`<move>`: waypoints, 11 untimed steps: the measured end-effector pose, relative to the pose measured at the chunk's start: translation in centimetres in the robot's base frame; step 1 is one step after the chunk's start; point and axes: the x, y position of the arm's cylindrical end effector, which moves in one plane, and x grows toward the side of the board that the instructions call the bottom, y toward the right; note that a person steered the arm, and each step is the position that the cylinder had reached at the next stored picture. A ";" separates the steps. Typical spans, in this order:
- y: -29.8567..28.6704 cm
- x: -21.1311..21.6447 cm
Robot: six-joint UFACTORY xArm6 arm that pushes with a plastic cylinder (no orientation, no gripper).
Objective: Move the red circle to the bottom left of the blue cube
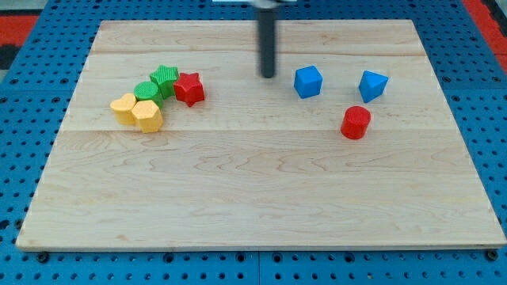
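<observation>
The red circle (356,122), a short red cylinder, stands on the wooden board (261,198) at the view's right. A blue cube (308,81) sits up and to its left. A second blue block (372,85) sits up and to its right. My tip (268,76) rests on the board just left of the blue cube, with a small gap, and well up and left of the red circle.
A cluster at the view's left holds a red star (189,88), a green star (164,79), a green block (146,91), a yellow heart-like block (123,108) and a yellow hexagon (148,116). Blue pegboard (24,119) surrounds the board.
</observation>
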 end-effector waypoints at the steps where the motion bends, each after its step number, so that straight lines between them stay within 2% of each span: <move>1: -1.0 -2.2; 3: 15.7 0.3; 4: 17.4 5.9; 6: 16.4 9.2; 8: 9.8 9.6; 9: 8.7 11.3; 10: -1.6 11.4; 11: 1.7 11.7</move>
